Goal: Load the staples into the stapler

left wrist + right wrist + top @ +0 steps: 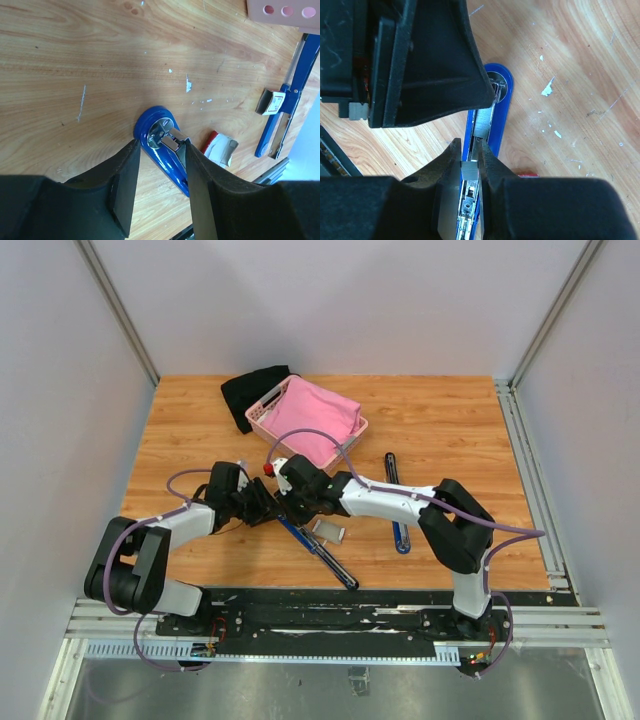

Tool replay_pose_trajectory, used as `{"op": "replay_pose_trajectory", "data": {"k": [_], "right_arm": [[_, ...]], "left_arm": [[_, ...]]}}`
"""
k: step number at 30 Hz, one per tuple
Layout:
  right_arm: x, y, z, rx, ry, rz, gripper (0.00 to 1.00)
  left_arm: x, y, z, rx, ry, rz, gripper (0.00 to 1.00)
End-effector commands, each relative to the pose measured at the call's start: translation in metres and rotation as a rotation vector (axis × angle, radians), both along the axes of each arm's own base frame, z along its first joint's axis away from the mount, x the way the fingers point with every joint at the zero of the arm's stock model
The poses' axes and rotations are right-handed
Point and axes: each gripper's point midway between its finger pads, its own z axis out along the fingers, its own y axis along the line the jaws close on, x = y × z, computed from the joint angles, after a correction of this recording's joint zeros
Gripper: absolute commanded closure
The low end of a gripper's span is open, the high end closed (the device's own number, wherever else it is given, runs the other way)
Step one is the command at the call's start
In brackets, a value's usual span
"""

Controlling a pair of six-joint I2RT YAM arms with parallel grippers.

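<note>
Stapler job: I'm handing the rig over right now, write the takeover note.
Left gripper: seems clamped on the front end of the opened blue stapler, steadying it.
Right gripper: shut on the staples, held over the magazine channel.
White carton lies beside the stapler.
Done: stapler opened, staples picked up.
Left: seat staples in the channel, release, close the stapler.

Blue stapler, pink basket, white carton (red-edged), wood-grain table.

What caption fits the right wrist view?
Right gripper, jaws pinching the staples, over the blue stapler's open channel.
</note>
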Motion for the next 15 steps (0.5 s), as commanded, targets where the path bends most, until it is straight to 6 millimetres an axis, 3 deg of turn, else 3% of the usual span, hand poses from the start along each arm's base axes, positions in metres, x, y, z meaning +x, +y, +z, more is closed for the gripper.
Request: {"op": "replay_pose_trajectory", "data": {"k": [1, 15], "right_arm": [[-0.002, 0.011, 0.006, 0.021, 0.003, 0.017, 0.91], [-0.004, 0.003, -0.015, -0.028, 0.017, 0.011, 0.91]], "left_arm": [[0.013, -0.001, 0.010, -0.002, -0.048, -0.010, 0.55], [0.011, -0.001, 0.009, -0.003, -0.045, -0.006, 0.55]]}}
